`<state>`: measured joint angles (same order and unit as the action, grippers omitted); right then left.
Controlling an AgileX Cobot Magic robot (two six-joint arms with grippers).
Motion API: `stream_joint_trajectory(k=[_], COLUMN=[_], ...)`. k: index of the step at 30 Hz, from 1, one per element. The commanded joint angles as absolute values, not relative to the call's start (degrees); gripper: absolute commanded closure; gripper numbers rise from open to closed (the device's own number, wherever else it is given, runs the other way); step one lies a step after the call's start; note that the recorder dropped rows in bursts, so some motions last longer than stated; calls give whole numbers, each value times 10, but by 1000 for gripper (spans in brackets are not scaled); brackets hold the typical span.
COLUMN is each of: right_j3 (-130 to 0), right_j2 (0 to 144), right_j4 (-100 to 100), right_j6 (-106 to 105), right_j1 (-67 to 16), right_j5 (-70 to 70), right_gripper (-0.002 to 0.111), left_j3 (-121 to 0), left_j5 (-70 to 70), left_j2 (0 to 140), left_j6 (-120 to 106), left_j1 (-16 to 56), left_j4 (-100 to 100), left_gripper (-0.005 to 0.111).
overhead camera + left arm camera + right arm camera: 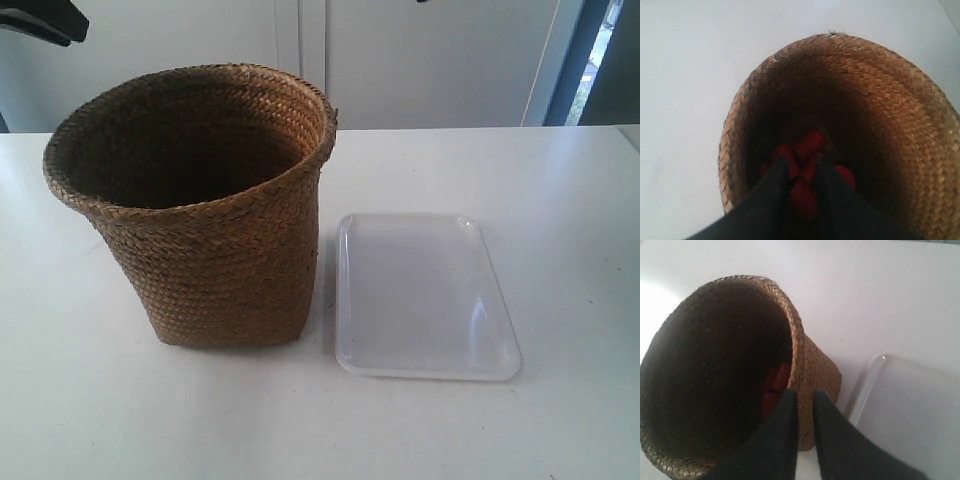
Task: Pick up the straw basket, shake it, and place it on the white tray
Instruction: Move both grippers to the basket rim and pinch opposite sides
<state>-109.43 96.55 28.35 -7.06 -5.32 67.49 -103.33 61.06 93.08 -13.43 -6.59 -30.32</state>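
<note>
Table [90, 420], white, fills the exterior shot. In the top corner at the exterior view's left, a dark bit of the left gripper pokes in; the right gripper is out of this view. Next, the straw basket [215, 260] stands on its base on the table, left of middle, with its mouth up and rim flared. Just beside it to the right, the white tray [425, 295] lies flat on the table. A thin strip of table separates them, so they are not touching. The basket is not on the tray.

Left wrist view: the left gripper [801, 161] hangs above the basket mouth. Its black fingers [777, 185] are narrow with only a slit between them and grip nothing. Red pieces [809, 142] lie on the basket floor below; I cannot tell what they are.

Right wrist view: the right gripper [805, 392] hangs above the basket rim on the tray side. Its jaws are narrow too and hold nothing, and the rim shows through the gap. The red pieces are visible inside, and a tray corner sits beside the basket.
</note>
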Motion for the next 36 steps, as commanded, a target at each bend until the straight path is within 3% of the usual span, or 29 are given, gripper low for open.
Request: stream_joint_trajectory(k=[1, 5, 7, 36], right_j3=[-1085, -1085, -1085, -1085], right_j2=[979, 988, 999, 1155], right_j4=[310, 314, 314, 315], right_j6=[-77, -77, -77, -72], right_j1=[-57, -75, -81, -133], right_j5=[696, 685, 683, 646], right_gripper=[78, 46, 39, 40], left_j3=[-1034, -1033, -1023, -1017], left_j5=[635, 644, 640, 641], left_j2=[927, 935, 941, 1062], left_j6=[-123, -118, -118, -138], left_j1=[-66, -66, -66, -66], left_j4=[-268, -225, -225, -260], left_gripper=[54, 39, 38, 38])
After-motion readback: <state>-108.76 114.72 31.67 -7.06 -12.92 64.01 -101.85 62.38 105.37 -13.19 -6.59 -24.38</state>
